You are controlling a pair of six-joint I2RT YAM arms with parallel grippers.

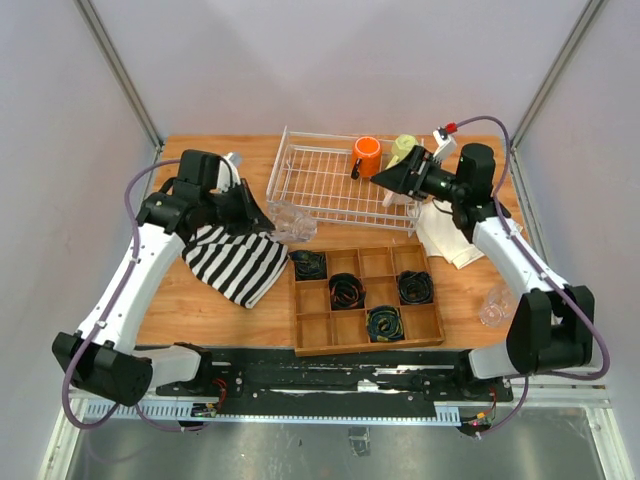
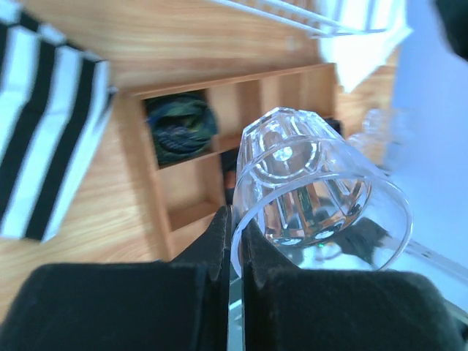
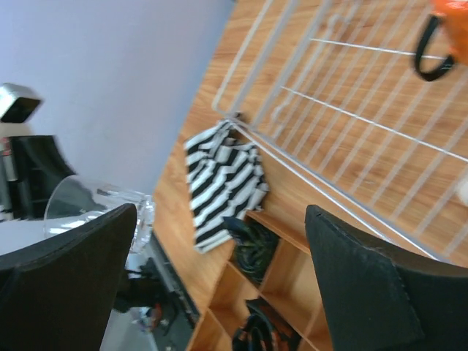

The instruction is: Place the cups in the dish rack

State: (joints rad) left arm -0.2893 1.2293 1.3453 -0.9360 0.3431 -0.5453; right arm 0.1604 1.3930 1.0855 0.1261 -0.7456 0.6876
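Observation:
My left gripper (image 1: 272, 213) is shut on the rim of a clear tumbler (image 1: 292, 223), held off the table at the near left corner of the white wire dish rack (image 1: 312, 178). In the left wrist view the black fingers (image 2: 219, 241) pinch the tumbler's wall (image 2: 314, 197). An orange mug (image 1: 366, 156) with a dark handle stands inside the rack. Beside it is a pale yellow-green mug (image 1: 404, 147). My right gripper (image 1: 385, 178) hovers open over the rack's right end, its jaws wide and empty (image 3: 219, 219). Another clear tumbler (image 1: 495, 305) stands at the table's right edge.
A wooden compartment tray (image 1: 345, 325) with black cables sits in front of the rack. A black-and-white striped cloth (image 1: 235, 262) lies at the left, under the left arm. A white cloth (image 1: 445, 235) lies right of the rack.

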